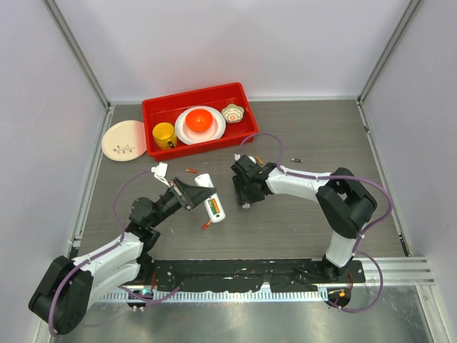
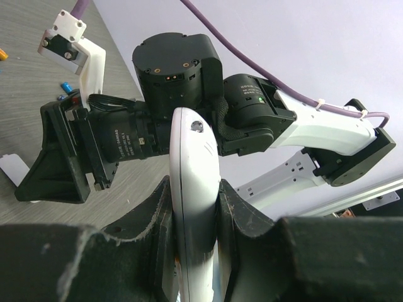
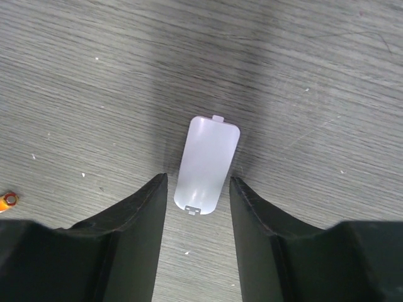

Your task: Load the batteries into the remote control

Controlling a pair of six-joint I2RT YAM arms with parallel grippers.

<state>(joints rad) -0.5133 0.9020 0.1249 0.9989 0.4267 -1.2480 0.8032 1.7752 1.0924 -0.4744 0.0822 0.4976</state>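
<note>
The left gripper [image 2: 194,217] was pressed onto the remote control [image 2: 192,157], pinching it by its edges and holding it off the table [image 1: 321,128], near the middle of the work area. In the top view the open back of the remote faced upward, and green and red-orange colour was visible in its compartment, consistent with batteries [image 1: 213,208] seated inside; whether both were fully home could not be confirmed at this resolution. The right gripper [image 3: 197,179] was spread, its fingers standing either side of a battery cover [image 3: 208,157] that lay flat on the table, touching neither finger. Spare batteries [image 1: 191,171] lay loose on the table near the remote, with another, darker one farther toward the right. Assessment: loading appeared substantially complete. The outstanding item was the cover, which had not been picked up or fitted. Closing the compartment would require lifting that thin flat plate and aligning its tabs with the remote.
</note>
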